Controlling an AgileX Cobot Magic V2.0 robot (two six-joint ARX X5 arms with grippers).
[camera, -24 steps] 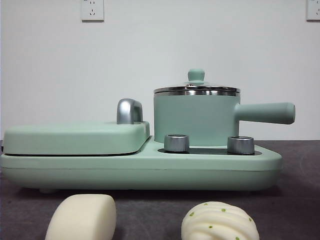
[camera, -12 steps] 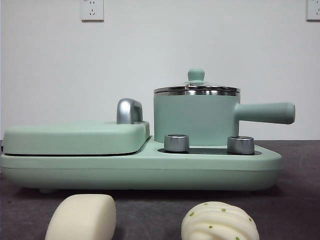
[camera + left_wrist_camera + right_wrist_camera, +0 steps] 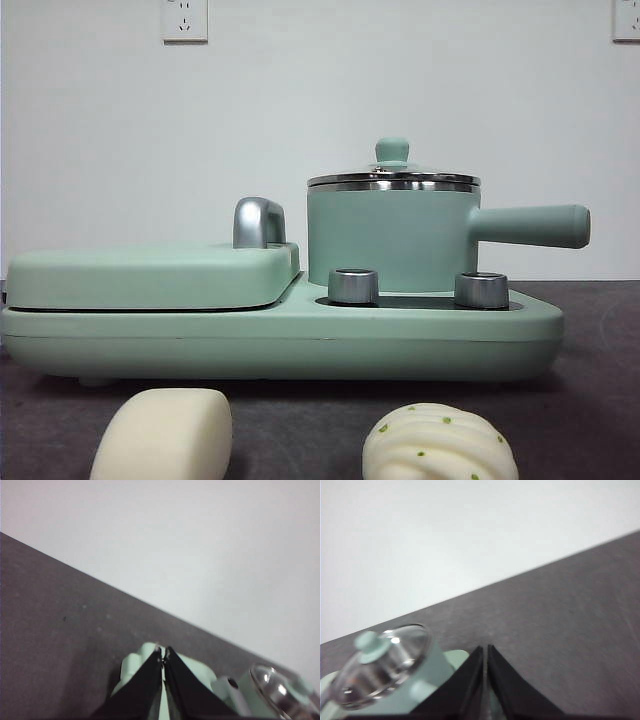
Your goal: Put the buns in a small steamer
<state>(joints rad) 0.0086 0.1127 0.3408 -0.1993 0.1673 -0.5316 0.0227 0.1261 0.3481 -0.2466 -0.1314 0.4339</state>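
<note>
While the left gripper (image 3: 163, 652) rises above the tabletop (image 3: 590, 400) with its jaws clenched on nothing, the smooth bun (image 3: 165, 435) and the twisted bun (image 3: 440, 445) lie side by side, apart, well away from either pair of jaws. The small steamer (image 3: 392, 235), lid (image 3: 380, 665) on, sits just beyond the right gripper (image 3: 484, 650), whose jaws are likewise pressed together and empty.

Both arms are rising above the table, the left gripper (image 3: 163, 652) and right gripper (image 3: 484, 650) each with jaws pressed together, holding nothing.
</note>
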